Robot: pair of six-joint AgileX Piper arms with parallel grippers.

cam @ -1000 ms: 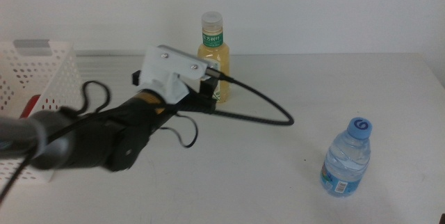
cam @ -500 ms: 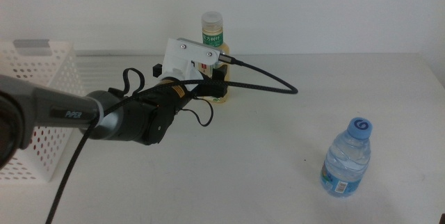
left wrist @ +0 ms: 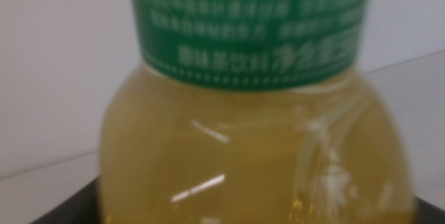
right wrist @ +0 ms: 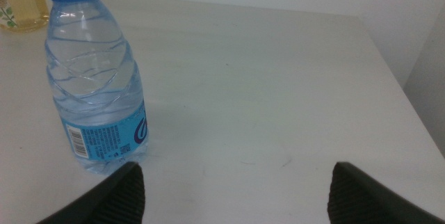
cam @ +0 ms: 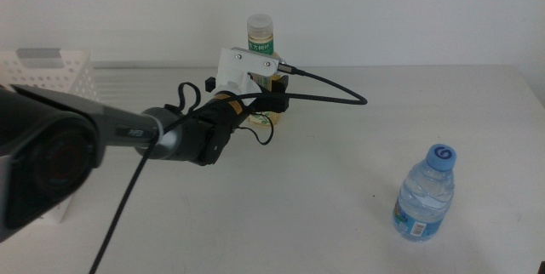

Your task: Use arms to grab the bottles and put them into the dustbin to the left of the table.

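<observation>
Middle view: the left gripper (cam: pixel 274 104) has pushed forward and now reaches the tea bottle (cam: pixel 261 40) standing beside the basket (cam: pixel 43 74). Left wrist view: that bottle fills everything; whether the jaws squeeze it, I cannot tell. Right wrist view: the right gripper (right wrist: pixel 236 182), spread, waits near the water bottle (right wrist: pixel 94 78) on the desk (right wrist: pixel 278 78), well apart from the tea bottle.

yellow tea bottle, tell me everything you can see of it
The yellow tea bottle stands upright at the table's far edge, near the wall. It looks like clear plastic holding yellow-gold liquid, with a pale cap and a green band with white print. The left claw is at its lower body; the left wrist view shows it filling the frame.
</observation>
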